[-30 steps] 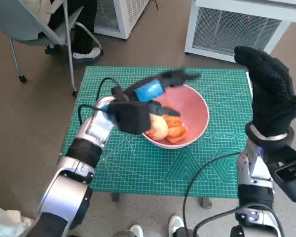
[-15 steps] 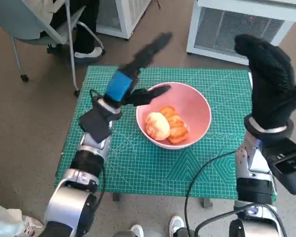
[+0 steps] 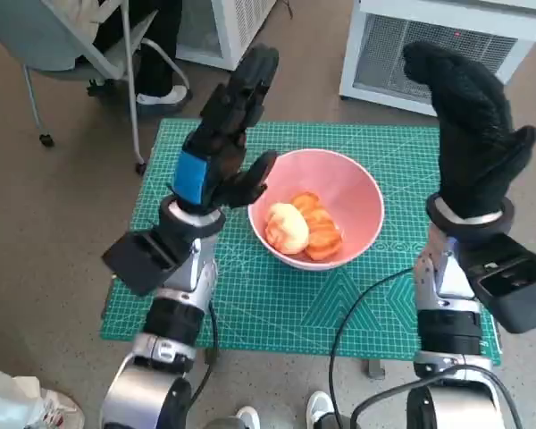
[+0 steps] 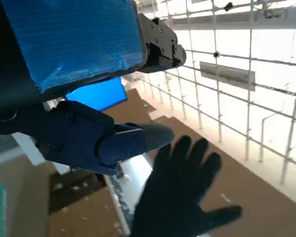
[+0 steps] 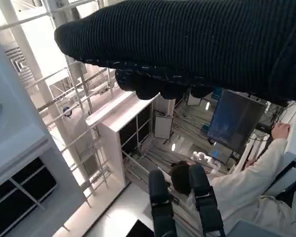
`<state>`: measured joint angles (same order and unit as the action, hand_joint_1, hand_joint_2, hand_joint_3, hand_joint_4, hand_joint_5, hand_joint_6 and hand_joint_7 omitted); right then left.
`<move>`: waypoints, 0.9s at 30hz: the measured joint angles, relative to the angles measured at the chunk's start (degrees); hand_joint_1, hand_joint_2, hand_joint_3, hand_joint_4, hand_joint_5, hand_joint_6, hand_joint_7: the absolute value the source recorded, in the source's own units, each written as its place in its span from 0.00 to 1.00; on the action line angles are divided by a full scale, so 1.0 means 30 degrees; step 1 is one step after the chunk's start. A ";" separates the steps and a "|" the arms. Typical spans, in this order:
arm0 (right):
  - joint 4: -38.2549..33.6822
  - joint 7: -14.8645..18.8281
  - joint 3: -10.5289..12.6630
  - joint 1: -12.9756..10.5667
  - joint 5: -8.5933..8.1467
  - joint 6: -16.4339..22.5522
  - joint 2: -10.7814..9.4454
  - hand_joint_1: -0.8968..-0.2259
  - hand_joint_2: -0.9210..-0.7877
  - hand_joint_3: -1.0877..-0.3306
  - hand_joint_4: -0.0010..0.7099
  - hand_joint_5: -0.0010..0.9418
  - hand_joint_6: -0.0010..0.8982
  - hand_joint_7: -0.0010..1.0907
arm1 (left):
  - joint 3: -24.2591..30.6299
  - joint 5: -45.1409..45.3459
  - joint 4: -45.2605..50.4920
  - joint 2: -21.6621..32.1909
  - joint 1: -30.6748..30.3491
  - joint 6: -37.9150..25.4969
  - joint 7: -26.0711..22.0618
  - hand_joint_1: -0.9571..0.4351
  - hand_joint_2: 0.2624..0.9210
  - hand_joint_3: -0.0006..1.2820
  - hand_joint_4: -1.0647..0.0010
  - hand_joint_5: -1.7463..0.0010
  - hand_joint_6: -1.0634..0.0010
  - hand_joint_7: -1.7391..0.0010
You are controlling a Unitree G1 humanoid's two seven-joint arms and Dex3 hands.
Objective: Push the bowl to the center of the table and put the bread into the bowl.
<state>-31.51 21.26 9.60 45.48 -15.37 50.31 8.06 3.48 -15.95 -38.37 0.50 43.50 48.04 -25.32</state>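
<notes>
A pink bowl (image 3: 357, 192) sits near the middle of the green cutting mat (image 3: 250, 295) in the head view. Bread pieces (image 3: 301, 227), one pale and the others orange-brown, lie inside it. My left hand (image 3: 223, 134) is raised upright just left of the bowl, fingers spread, holding nothing. My right hand (image 3: 464, 125) is lifted high over the mat's right edge, fingers apart and empty. The left wrist view looks toward the ceiling and shows my left hand's fingers (image 4: 113, 140) and the gloved right hand (image 4: 180, 197). The glove (image 5: 187, 44) fills the top of the right wrist view.
A chair (image 3: 71, 54) and a person's leg and shoe (image 3: 156, 94) are beyond the mat's far left corner. White grilled units (image 3: 447, 45) stand behind the table. Cables (image 3: 366, 313) trail over the mat's near right. A person in white (image 5: 246, 192) shows in the right wrist view.
My left hand has lifted out of the bowl, leaving the bread inside, and swung upright to the bowl's left. The right hand stayed raised, shifting slightly left.
</notes>
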 measured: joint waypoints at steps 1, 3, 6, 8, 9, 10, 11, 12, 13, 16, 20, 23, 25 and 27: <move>-0.0039 0.0001 -0.0040 0.0005 -0.0007 0.0011 -0.0031 0.47 0.00 0.43 0.38 0.00 0.09 0.40 | 0.0008 0.0000 0.0098 -0.0020 -0.0096 0.0000 -0.0004 0.26 1.00 0.45 0.90 1.00 0.81 1.00; -0.0125 0.0002 -0.0100 0.0022 -0.0016 0.0028 -0.0075 0.47 0.00 0.43 0.39 0.00 0.09 0.40 | 0.0016 0.0000 0.0258 -0.0063 -0.0239 0.0004 -0.0012 0.26 1.00 0.45 0.91 1.00 0.81 1.00; -0.0327 0.0001 -0.0187 0.0078 -0.0009 0.0070 -0.0111 0.46 0.00 0.43 0.39 0.00 0.09 0.40 | 0.0020 -0.0001 0.0465 -0.0171 -0.0401 0.0013 -0.0024 0.27 1.00 0.45 0.91 1.00 0.81 1.00; -0.0467 -0.0001 -0.0234 0.0132 0.0022 0.0149 -0.0135 0.46 0.00 0.43 0.39 0.00 0.09 0.39 | 0.0016 -0.0002 0.0584 -0.0219 -0.0484 0.0014 -0.0025 0.27 1.00 0.45 0.92 1.00 0.81 1.00; -0.0553 -0.0005 -0.0259 0.0166 0.0054 0.0202 -0.0142 0.46 0.00 0.43 0.39 0.00 0.09 0.39 | 0.0018 -0.0003 0.0649 -0.0241 -0.0530 0.0022 -0.0029 0.27 1.00 0.45 0.92 1.00 0.81 1.00; -0.0619 -0.0024 -0.0271 0.0197 0.0090 0.0234 -0.0142 0.46 0.00 0.43 0.39 0.00 0.09 0.39 | 0.0018 -0.0003 0.0698 -0.0261 -0.0577 0.0031 -0.0034 0.27 1.00 0.45 0.92 1.00 0.81 1.00; -0.0687 -0.0046 -0.0278 0.0227 0.0154 0.0258 -0.0141 0.46 0.00 0.43 0.39 0.00 0.09 0.39 | 0.0018 -0.0003 0.0739 -0.0276 -0.0621 0.0062 -0.0045 0.27 1.00 0.45 0.92 1.00 0.81 1.00; -0.0740 -0.0064 -0.0285 0.0251 0.0202 0.0268 -0.0142 0.45 0.00 0.43 0.39 0.00 0.09 0.39 | 0.0017 -0.0003 0.0777 -0.0288 -0.0668 0.0104 -0.0062 0.27 1.00 0.45 0.92 1.00 0.82 1.00; -0.0786 -0.0082 -0.0290 0.0268 0.0306 0.0280 -0.0141 0.45 0.00 0.43 0.39 0.00 0.09 0.39 | 0.0016 -0.0004 0.0815 -0.0301 -0.0714 0.0151 -0.0089 0.27 1.00 0.45 0.92 1.00 0.82 1.00; -0.0889 -0.0099 -0.0311 0.0300 0.0509 0.0314 -0.0140 0.45 0.00 0.43 0.39 0.00 0.09 0.39 | 0.0010 -0.0005 0.0881 -0.0322 -0.0775 0.0248 -0.0190 0.27 1.00 0.45 0.92 1.00 0.82 1.00; -0.1019 -0.0112 -0.0320 0.0367 0.0631 0.0318 -0.0141 0.45 0.00 0.43 0.39 0.00 0.10 0.38 | 0.0003 -0.0001 0.1030 -0.0364 -0.0824 0.0335 -0.0216 0.27 1.00 0.46 0.91 1.00 0.84 1.00; -0.1045 -0.0112 -0.0320 0.0372 0.0665 0.0318 -0.0141 0.46 0.00 0.43 0.40 0.00 0.10 0.38 | 0.0002 0.0018 0.1051 -0.0393 -0.0857 0.0509 -0.0190 0.27 1.00 0.46 0.92 1.00 0.84 1.00; -0.1064 -0.0112 -0.0320 0.0371 0.0665 0.0318 -0.0141 0.46 0.00 0.43 0.40 0.00 0.10 0.38 | 0.0003 0.0040 0.1051 -0.0406 -0.0878 0.0610 -0.0152 0.27 1.00 0.46 0.92 1.00 0.84 1.00; -0.1081 -0.0121 -0.0320 0.0372 0.0688 0.0319 -0.0141 0.46 0.00 0.43 0.40 0.00 0.10 0.38 | 0.0005 0.0070 0.1051 -0.0411 -0.0882 0.0654 -0.0091 0.27 1.00 0.47 0.92 1.00 0.84 1.00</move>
<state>-34.75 20.90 8.64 46.59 -13.30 51.27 7.64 3.50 -15.74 -35.21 -0.73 40.86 50.00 -25.60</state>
